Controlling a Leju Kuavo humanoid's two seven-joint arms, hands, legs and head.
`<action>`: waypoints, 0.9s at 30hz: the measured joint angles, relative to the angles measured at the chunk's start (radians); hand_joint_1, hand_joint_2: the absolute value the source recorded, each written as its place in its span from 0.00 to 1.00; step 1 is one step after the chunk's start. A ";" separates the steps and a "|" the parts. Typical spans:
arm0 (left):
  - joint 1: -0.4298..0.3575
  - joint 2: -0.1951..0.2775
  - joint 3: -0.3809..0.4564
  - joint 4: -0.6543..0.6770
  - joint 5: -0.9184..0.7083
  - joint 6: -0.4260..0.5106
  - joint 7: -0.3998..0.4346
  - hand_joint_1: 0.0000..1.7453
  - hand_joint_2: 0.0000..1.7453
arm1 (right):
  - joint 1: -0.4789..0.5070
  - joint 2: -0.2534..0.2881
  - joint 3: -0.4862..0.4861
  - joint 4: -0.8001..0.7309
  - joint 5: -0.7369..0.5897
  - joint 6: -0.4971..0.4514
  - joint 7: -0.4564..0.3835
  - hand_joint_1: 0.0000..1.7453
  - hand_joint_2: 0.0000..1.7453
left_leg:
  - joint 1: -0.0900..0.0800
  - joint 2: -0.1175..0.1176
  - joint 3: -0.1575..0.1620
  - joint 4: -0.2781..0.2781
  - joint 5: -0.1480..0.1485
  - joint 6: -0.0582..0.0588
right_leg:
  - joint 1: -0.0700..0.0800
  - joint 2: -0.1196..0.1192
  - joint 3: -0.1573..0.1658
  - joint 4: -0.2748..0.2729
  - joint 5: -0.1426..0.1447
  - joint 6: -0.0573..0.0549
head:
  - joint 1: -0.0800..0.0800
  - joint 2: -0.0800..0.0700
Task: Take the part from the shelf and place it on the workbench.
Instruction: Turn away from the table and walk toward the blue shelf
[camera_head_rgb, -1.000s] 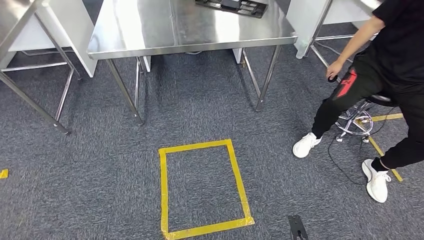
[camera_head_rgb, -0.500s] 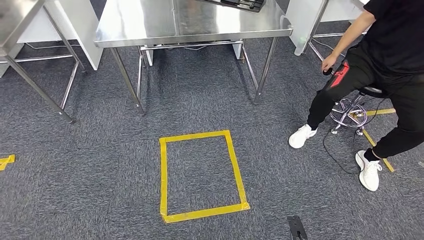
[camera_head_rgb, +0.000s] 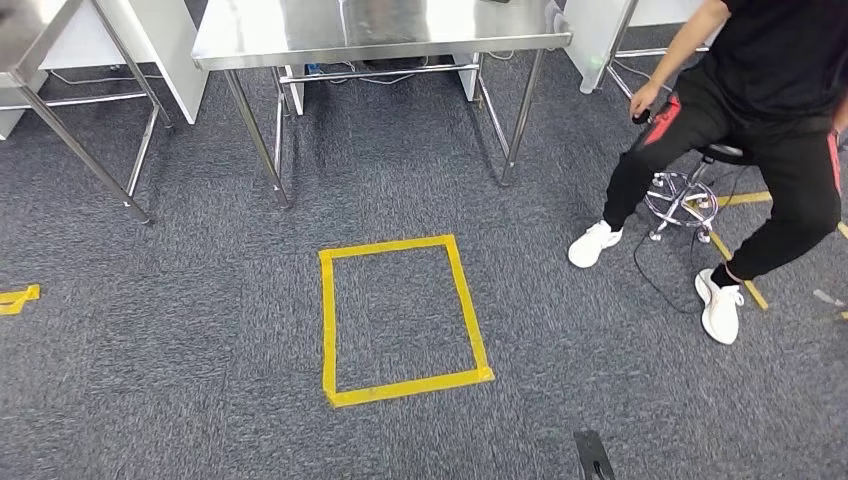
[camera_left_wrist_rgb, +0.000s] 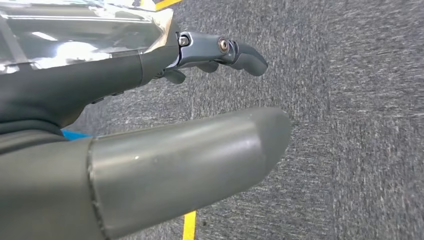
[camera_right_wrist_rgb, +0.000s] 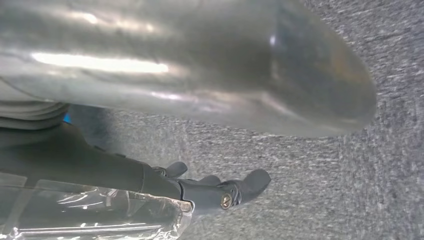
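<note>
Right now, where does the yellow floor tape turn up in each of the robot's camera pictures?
Head view: yellow tape forms a rectangle on the floor, mid-picture, in front of the steel table.
Left wrist view: a short yellow strip at the picture's lower edge; I cannot tell whether it belongs to the rectangle.
Right wrist view: not in it.
Shared landmark: the grey carpet.

Grey carpet floor (camera_head_rgb: 180, 350) w/ yellow tape rectangle (camera_head_rgb: 329, 320) at centre. Steel surface (camera_head_rgb: 300, 35) stands beyond on legs. Yellow tape scrap (camera_head_rgb: 17, 298) far left.
</note>
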 joint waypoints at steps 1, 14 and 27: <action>0.001 0.001 0.000 0.000 0.000 0.000 -0.001 0.00 0.00 | 0.000 0.001 0.000 0.000 0.000 0.000 0.000 0.00 0.00 | 0.001 0.001 -0.001 -0.004 0.012 -0.005 | -0.001 0.000 -0.003 -0.009 0.000 -0.009 | -0.001 0.000; 0.006 0.002 0.000 0.000 -0.003 0.012 -0.008 0.00 0.00 | 0.004 0.004 0.000 0.001 0.002 0.014 -0.018 0.00 0.00 | 0.015 -0.075 0.170 0.040 -0.151 -0.020 | -0.004 0.045 -0.162 0.032 0.117 -0.029 | -0.003 0.000; 0.010 -0.001 0.000 0.000 -0.001 0.014 -0.006 0.00 0.00 | 0.012 -0.006 0.000 0.001 0.010 0.017 -0.020 0.00 0.00 | 0.014 0.065 0.157 -0.023 -0.140 0.009 | -0.020 -0.033 -0.198 0.140 0.067 0.036 | 0.005 0.000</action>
